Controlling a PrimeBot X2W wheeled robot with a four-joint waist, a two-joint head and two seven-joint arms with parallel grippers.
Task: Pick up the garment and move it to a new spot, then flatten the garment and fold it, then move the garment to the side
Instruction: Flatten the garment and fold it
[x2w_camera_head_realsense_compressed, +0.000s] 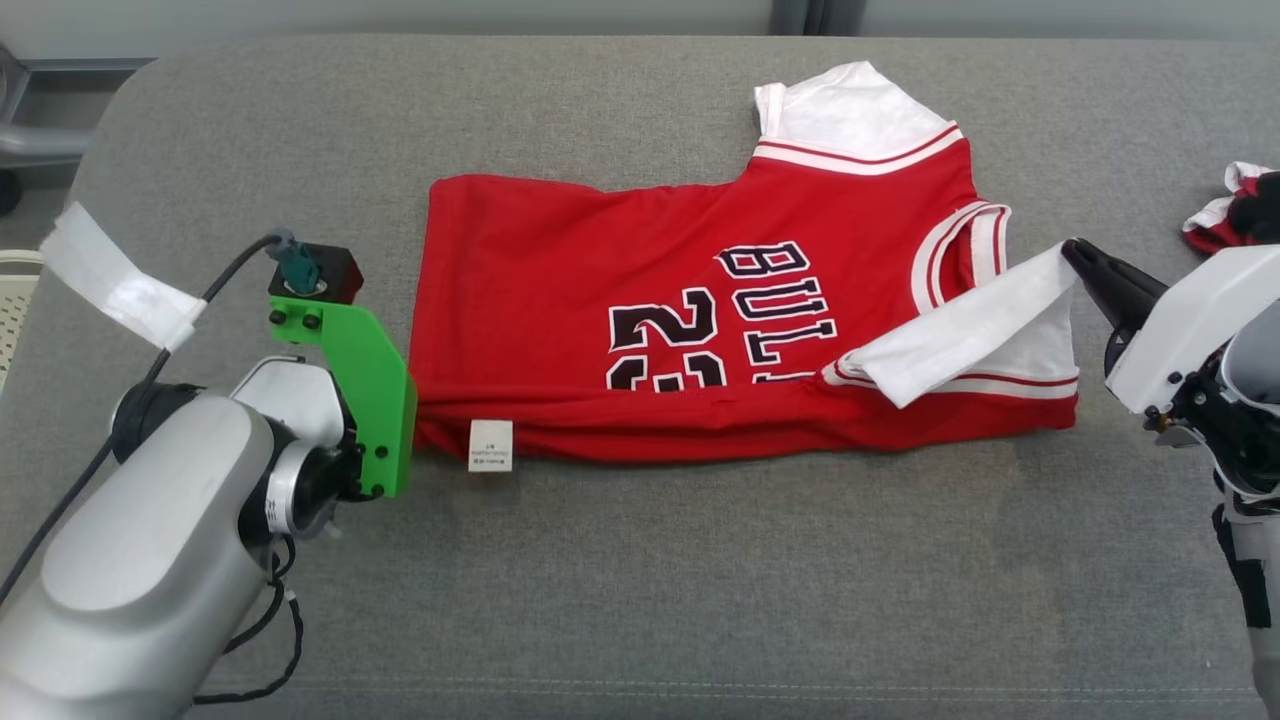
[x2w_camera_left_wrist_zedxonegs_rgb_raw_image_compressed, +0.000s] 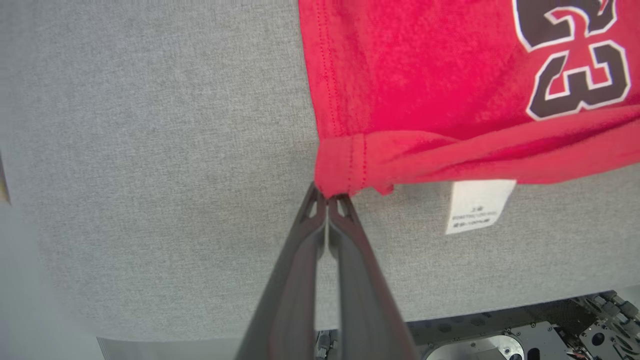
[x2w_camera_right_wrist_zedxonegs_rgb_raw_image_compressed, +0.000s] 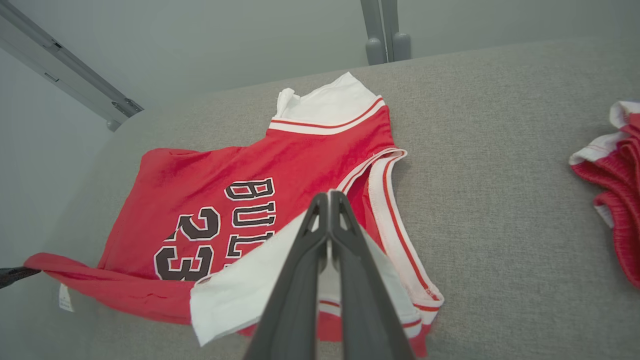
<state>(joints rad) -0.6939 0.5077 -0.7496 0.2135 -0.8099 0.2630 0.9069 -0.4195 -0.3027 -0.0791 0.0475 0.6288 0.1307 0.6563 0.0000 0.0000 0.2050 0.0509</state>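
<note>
**Both tools grip red jersey (x2w_camera_head_realsense_compressed: 640, 300) on grey surface (x2w_camera_head_realsense_compressed: 700, 580)**

The red jersey, lettered "BULLS" and "23" in black, lies across the middle of a grey, cloth-covered surface, collar toward the robot's right and hem toward its left. Its near edge is rolled over in a long fold, and a white care label (x2w_camera_head_realsense_compressed: 491, 445) hangs out of that fold onto the cloth.

The left tool (x2w_camera_left_wrist_zedxonegs_rgb_raw_image_compressed: 327, 199) has its two dark fingers pressed together on the near hem corner of the jersey. A green bracket (x2w_camera_head_realsense_compressed: 375, 390) on that wrist stands just beside the hem in the head view. The right tool (x2w_camera_head_realsense_compressed: 1075, 250) is pinched shut on the end of a white sleeve (x2w_camera_head_realsense_compressed: 960, 325), which is lifted and drawn across the armhole.

A second red and white garment (x2w_camera_head_realsense_compressed: 1235, 205) lies bunched at the surface's right edge, well apart from the jersey. A strip of white tape (x2w_camera_head_realsense_compressed: 120, 280) is stuck to the left arm's cable. Behind the surface are a pale wall, two grey posts (x2w_camera_right_wrist_zedxonegs_rgb_raw_image_compressed: 385, 30) and a slanting metal rail (x2w_camera_right_wrist_zedxonegs_rgb_raw_image_compressed: 65, 75).
</note>
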